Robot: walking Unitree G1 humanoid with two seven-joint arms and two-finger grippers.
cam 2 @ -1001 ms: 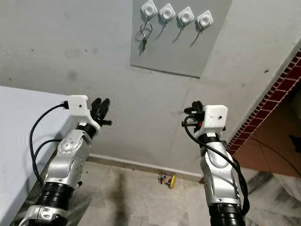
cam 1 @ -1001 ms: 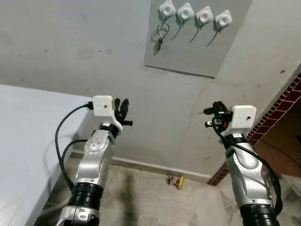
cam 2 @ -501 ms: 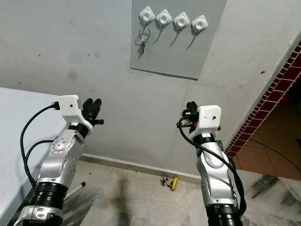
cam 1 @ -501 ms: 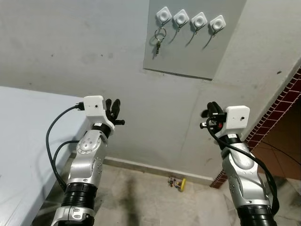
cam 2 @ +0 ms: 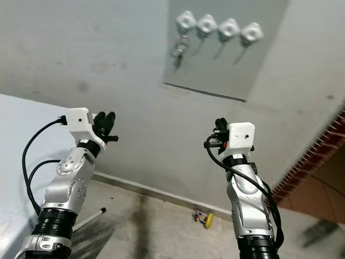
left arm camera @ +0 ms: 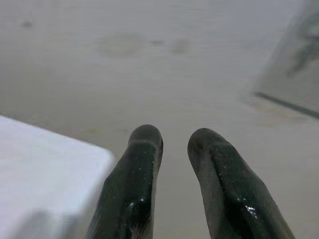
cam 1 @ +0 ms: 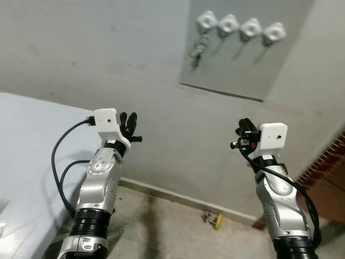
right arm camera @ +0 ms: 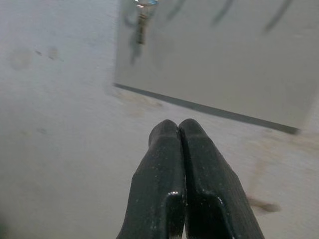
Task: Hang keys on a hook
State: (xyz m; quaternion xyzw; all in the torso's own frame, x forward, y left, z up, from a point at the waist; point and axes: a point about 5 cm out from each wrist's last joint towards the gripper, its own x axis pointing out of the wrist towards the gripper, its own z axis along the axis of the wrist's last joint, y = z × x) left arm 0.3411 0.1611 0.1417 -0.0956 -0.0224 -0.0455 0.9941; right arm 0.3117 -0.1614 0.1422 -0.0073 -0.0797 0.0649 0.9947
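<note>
Camera is panning since half a second ago: the grey wall panel point(cam 1: 245, 59) now sits further toward 1 o'clock; both arms are staying raised. At 9 o'clock, the pale white table surface point(cam 1: 27, 156). Left gripper point(cam 1: 129, 123) is pointing at the bare wall, fingers point(left arm camera: 144, 174) slightly parted, empty. Metal keys on a ring point(cam 1: 197, 47) are hanging from the leftmost of four white square hooks point(cam 1: 240, 26), at 12 o'clock. Right gripper point(cam 1: 246, 129) is pressed closed, empty; its wrist view is catching the keys point(right arm camera: 142, 15). Small yellow floor object point(cam 1: 214, 219) at 5 o'clock.
</note>
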